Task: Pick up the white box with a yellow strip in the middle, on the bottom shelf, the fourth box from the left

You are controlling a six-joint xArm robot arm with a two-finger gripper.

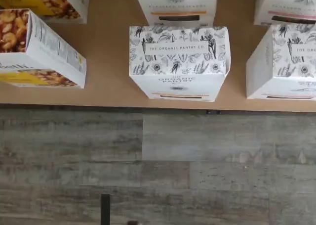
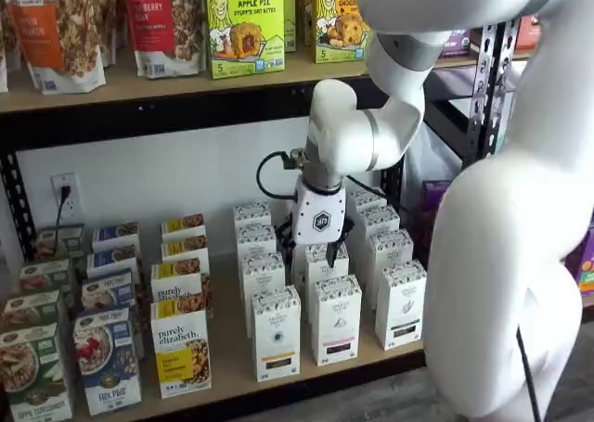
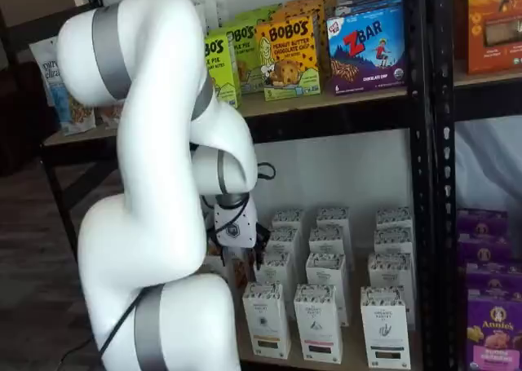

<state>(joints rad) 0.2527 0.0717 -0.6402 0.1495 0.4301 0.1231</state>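
Observation:
The white box [image 1: 177,62] stands at the front edge of the bottom shelf [image 1: 108,94], with a speckled floral top and a thin yellow-orange strip low on its front. It also shows in both shelf views [image 2: 277,334] [image 3: 267,320], leftmost in the front row of white cartons. A like box with the same strip [image 1: 177,5] stands right behind it. My gripper [image 2: 322,248] hangs over the floor in front of the white cartons, also seen in a shelf view [image 3: 238,245]. Its black fingers show in front of the cartons, and a wide gap shows between them. It holds nothing.
A purely elizabeth granola box [image 1: 42,49] [image 2: 181,352] stands left of the white box. A same-shaped white carton with a reddish strip [image 1: 284,62] [image 2: 336,320] stands to its right. The upper shelf [image 2: 139,88] with snack boxes overhangs. Grey plank floor [image 1: 158,165] lies in front.

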